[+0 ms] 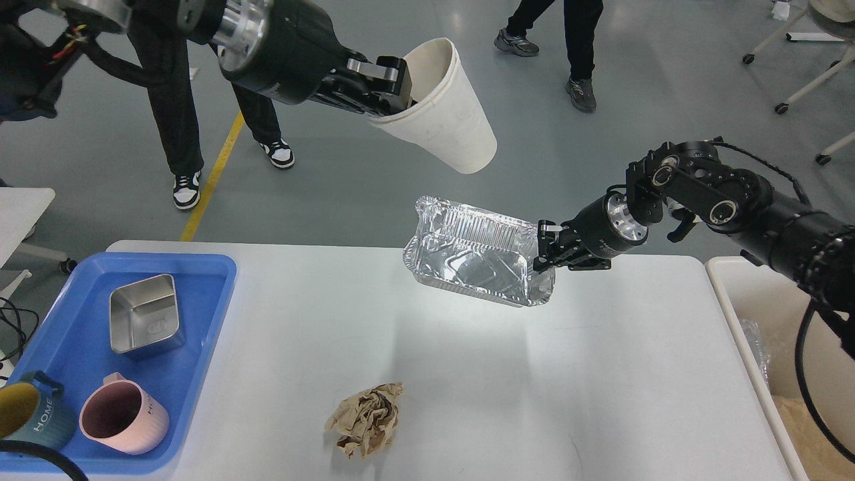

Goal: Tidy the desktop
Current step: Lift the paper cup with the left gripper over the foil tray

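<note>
- Foil first: the aluminium tray (477,250) hangs tilted in the air above the far part of the bench (467,374), pinched by its right rim in the right pincer (546,247).
- Up high, the left pincer (394,83) grips the rim of a white paper cup (444,110), one finger inside it, cup tipped over the floor beyond the bench's far edge.
- White and matte, the bench fills the lower view, bare in the middle.
- Crumpled brown paper (367,419) lies alone near the front edge, well apart from both arms.
- At the left, a blue tray (214,294) carries a steel square dish (145,322), a pink mug (125,415) and a dark "HOME" mug (30,417).
- At the right edge stands a cream bin (735,314).
- People's legs stand on the floor behind.
</note>
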You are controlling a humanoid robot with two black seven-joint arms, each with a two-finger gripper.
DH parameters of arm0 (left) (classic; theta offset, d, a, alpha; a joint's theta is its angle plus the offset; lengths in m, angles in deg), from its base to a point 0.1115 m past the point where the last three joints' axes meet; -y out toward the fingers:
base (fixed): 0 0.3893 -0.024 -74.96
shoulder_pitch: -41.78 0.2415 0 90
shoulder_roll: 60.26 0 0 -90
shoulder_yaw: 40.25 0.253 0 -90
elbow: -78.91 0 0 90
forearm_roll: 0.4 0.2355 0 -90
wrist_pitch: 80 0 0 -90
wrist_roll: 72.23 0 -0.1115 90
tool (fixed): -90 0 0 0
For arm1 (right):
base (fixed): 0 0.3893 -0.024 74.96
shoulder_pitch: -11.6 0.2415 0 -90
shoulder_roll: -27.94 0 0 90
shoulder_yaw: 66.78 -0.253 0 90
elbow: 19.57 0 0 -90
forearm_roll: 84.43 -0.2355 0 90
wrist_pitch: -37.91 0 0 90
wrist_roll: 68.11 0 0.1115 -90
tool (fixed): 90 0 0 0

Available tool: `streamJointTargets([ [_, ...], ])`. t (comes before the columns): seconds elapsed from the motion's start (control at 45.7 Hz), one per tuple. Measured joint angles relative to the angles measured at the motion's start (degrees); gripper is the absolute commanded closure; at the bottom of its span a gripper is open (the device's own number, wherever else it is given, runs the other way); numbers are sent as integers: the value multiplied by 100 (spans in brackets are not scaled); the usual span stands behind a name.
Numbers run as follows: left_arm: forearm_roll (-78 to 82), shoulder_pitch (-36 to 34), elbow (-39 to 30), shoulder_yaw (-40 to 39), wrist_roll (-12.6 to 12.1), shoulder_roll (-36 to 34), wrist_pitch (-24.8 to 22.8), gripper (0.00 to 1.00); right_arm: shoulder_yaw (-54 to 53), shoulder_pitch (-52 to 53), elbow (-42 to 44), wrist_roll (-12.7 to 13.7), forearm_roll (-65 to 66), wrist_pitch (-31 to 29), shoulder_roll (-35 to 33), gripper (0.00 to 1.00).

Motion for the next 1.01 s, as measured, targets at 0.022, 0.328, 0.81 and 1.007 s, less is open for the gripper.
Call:
streamJointTargets([
  [0.022, 139, 40, 220, 6, 18, 175, 0, 100, 0, 11, -12, 0, 0, -1, -6, 100],
  [0.328, 1531, 857, 2287, 68, 528, 2327, 226, 100, -9, 78, -172, 6, 0, -5, -102, 100],
  [0.81, 1784, 1240, 3137, 1034, 1220, 3353, 1566, 79, -18, 65, -177, 3, 0, 2, -143, 100],
  [1.007, 1756, 1248, 3137, 987, 1228, 3342, 1658, 11, -18, 66, -178, -3, 0, 3, -136, 100],
])
